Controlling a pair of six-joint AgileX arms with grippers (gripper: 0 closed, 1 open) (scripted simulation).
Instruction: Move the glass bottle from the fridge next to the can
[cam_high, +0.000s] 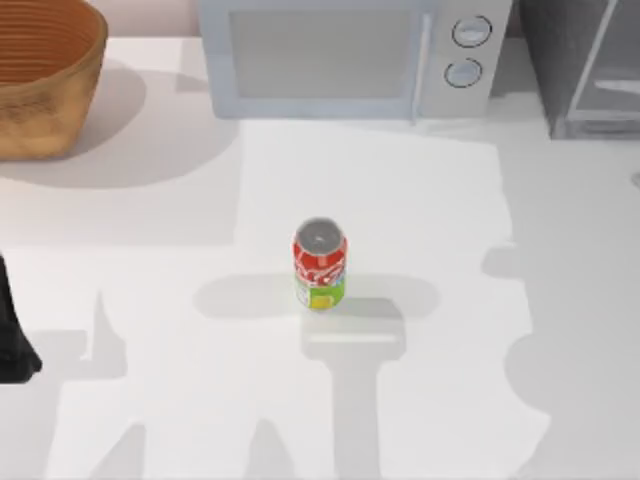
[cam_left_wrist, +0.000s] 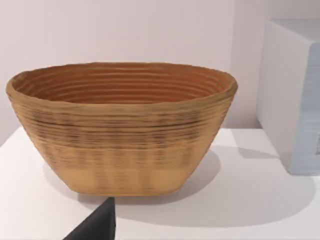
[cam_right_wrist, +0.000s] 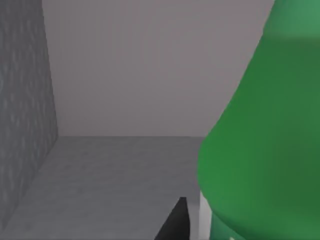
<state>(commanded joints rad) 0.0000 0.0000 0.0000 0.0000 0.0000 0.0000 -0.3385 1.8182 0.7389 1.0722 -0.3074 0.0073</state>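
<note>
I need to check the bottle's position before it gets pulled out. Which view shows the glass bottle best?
The right wrist view: the glass bottle looms close, green, inside the grey fridge. The top view gives the fridge's outside; the left wrist view faces a basket.

Open desk (cam_high: 150, 330) is left around the can (cam_high: 320, 264); the rear is blocked by basket (cam_high: 45, 75), microwave (cam_high: 350, 55), fridge (cam_high: 590, 65).

Wicker basket (cam_high: 40, 75) top-left, white microwave (cam_high: 350, 55) w/ 2 knobs beside.
</note>
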